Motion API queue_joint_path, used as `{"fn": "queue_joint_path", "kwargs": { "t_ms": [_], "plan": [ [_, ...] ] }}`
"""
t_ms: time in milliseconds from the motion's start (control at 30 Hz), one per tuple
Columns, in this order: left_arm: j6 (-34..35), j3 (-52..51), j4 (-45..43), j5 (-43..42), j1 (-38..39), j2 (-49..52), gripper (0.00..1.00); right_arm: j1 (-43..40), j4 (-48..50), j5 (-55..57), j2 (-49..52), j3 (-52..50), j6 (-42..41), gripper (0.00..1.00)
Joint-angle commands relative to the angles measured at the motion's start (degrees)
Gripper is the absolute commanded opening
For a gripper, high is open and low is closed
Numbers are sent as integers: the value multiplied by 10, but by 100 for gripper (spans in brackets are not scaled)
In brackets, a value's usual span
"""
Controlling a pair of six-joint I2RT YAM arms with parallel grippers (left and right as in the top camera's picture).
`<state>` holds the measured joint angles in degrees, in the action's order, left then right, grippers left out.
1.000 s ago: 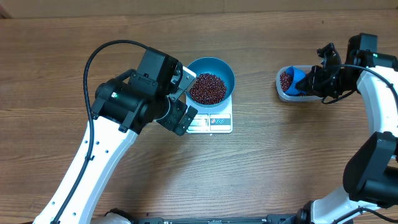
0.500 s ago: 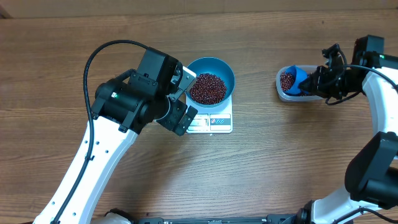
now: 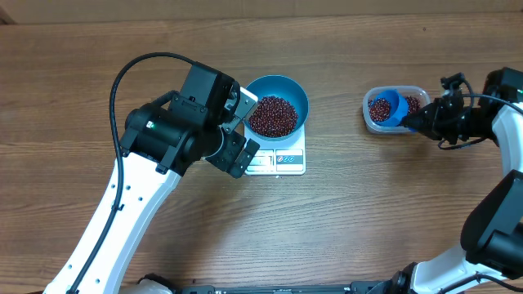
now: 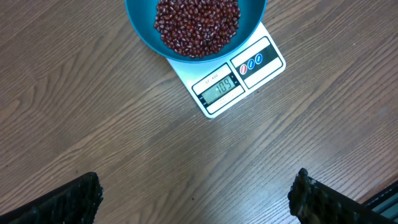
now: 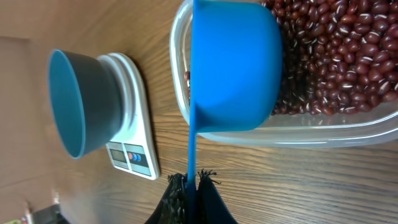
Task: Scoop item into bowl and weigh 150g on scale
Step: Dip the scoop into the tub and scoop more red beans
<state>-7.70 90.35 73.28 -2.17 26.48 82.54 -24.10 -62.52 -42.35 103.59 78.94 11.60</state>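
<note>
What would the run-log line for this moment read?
left hand: open, hovering by scale | right hand: shut on scoop | scoop: in tub of beans | bowl: on scale, holding beans

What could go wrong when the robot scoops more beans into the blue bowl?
1. The right gripper holds the scoop only by its thin handle; carrying beans from the tub to the bowl, a tilt could spill them on the table.
2. The scale seems to read 109, so a full scoop might overshoot.
3. The open left gripper hangs close to the scale; a bump could upset the reading.
</note>
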Motion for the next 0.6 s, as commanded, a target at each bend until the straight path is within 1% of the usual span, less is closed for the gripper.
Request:
{"fn": "queue_joint_path", "kwargs": {
  "t_ms": [0,133,500,567],
  "plan": [
    [-9,-1,0,-6,-2,-2,100,-16,-1,-77,0,-7,22,4],
    [-9,-1,0,-6,-2,-2,100,-31,-2,-105,0,-7,22,4],
    [-9,-1,0,-6,-2,-2,99,-77,-12,-105,0,-7,22,4],
    [-9,-1,0,-6,-2,-2,100,-80,-12,-127,0,-7,23,4]
  ]
}}
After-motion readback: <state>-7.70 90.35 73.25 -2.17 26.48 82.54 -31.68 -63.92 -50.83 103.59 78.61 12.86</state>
